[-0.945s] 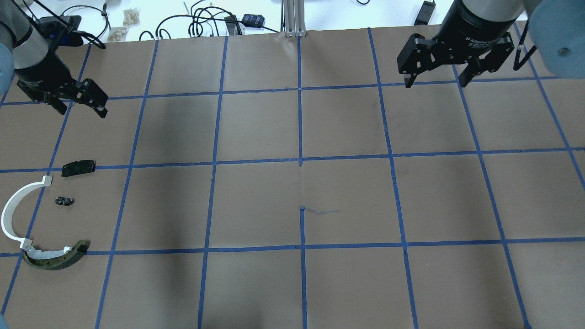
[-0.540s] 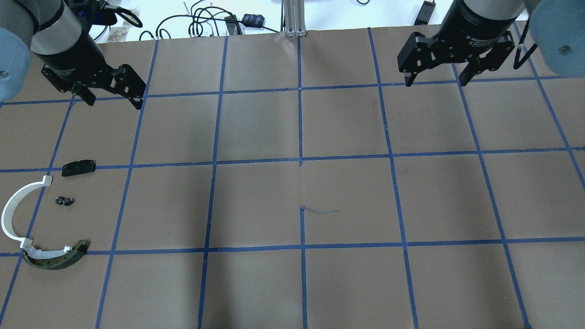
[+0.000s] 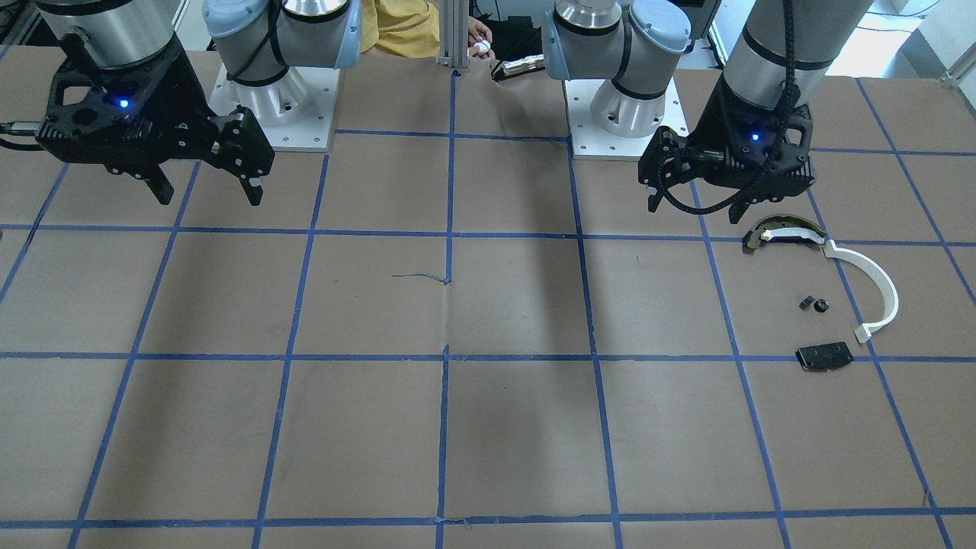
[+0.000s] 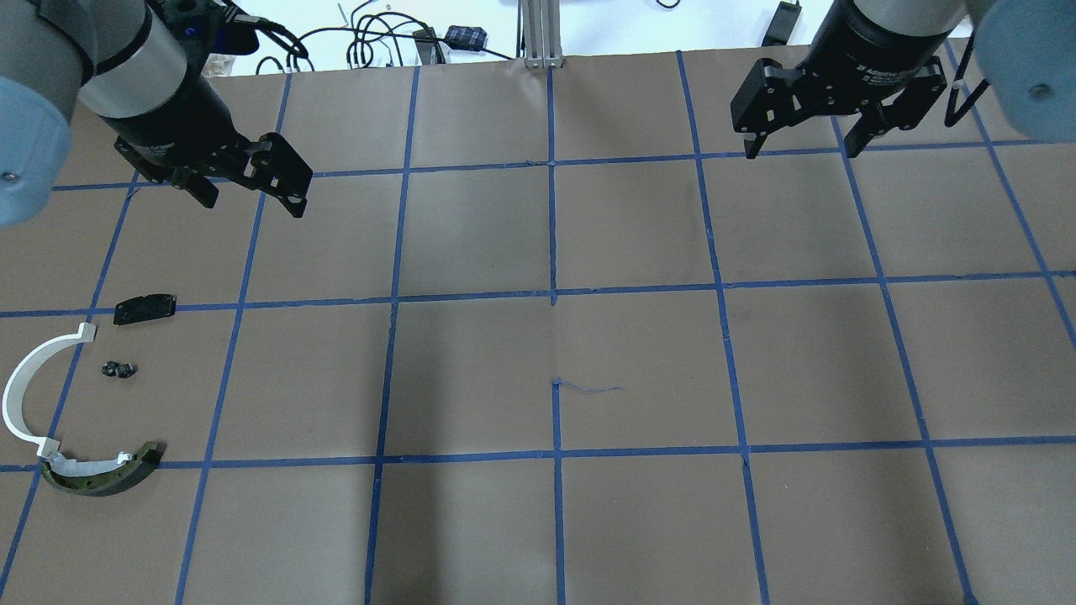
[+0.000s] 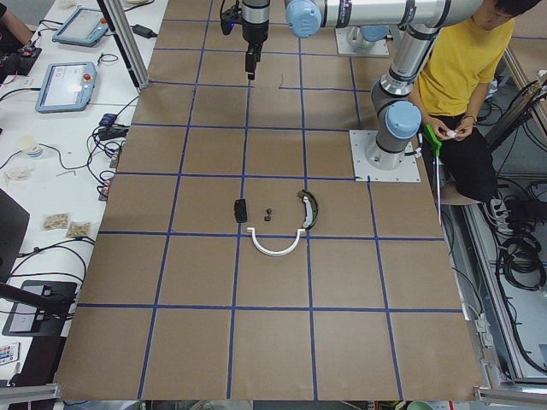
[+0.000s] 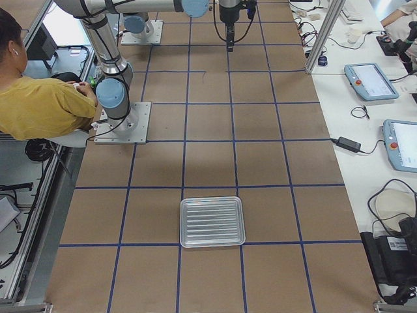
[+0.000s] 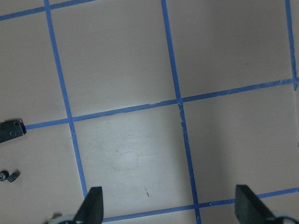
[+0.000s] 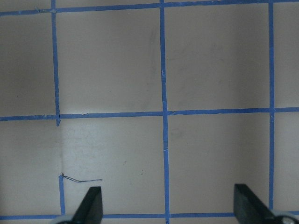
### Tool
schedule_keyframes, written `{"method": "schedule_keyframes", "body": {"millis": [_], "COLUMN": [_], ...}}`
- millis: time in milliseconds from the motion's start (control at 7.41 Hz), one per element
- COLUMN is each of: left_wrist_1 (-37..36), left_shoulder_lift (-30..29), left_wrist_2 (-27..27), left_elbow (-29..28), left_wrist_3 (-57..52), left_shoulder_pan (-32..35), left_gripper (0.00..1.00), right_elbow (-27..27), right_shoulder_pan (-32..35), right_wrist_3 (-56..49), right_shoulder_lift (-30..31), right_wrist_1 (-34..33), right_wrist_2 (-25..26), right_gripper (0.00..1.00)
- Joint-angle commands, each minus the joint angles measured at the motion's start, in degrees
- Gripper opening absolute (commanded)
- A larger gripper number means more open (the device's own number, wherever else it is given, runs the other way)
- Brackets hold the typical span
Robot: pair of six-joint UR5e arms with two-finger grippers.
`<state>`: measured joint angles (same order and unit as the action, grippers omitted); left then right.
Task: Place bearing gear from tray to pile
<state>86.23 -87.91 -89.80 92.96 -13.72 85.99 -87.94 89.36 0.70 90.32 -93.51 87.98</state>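
Observation:
The pile lies at the table's left end: a white curved strip (image 4: 21,395), a dark arc piece (image 4: 105,475), a flat black plate (image 4: 145,308) and small dark gear-like parts (image 4: 118,369). The front view shows the same strip (image 3: 877,286), arc (image 3: 781,231), plate (image 3: 824,356) and small parts (image 3: 814,305). My left gripper (image 4: 252,200) is open and empty, above the table beyond and to the right of the pile. My right gripper (image 4: 800,151) is open and empty at the far right. A silver tray (image 6: 212,244) at the table's right end looks empty.
The table is brown paper (image 4: 639,361) with a blue tape grid. Cables and small devices (image 4: 378,42) lie past its far edge. The left wrist view catches the black plate (image 7: 10,130) and small parts (image 7: 9,176) at its left edge. A person in yellow (image 5: 461,77) sits behind the robot bases.
My left gripper has moved to the right, from the table's far-left edge to a spot about one grid cell further in, still open. The right gripper and the pile have not moved.

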Motion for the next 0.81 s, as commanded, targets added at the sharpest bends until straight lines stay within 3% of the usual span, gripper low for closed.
{"method": "schedule_keyframes", "body": {"millis": [0,675], "left_wrist_1": [2.35,6.31], "left_shoulder_lift": [1.68,2.65], "left_wrist_2": [0.06,-0.29], "left_elbow": [0.55,0.47], "left_wrist_3": [-0.16,0.8], "left_shoulder_pan": [-0.56,-0.74], "left_gripper": [1.0,1.0], "right_elbow": [-0.04,-0.13], "right_shoulder_pan": [0.03,0.03], "right_wrist_3": [0.0,0.0], "right_shoulder_lift": [0.04,0.04], "right_wrist_1": [0.0,0.0], "right_wrist_2": [0.0,0.0], "right_gripper": [1.0,1.0]}}
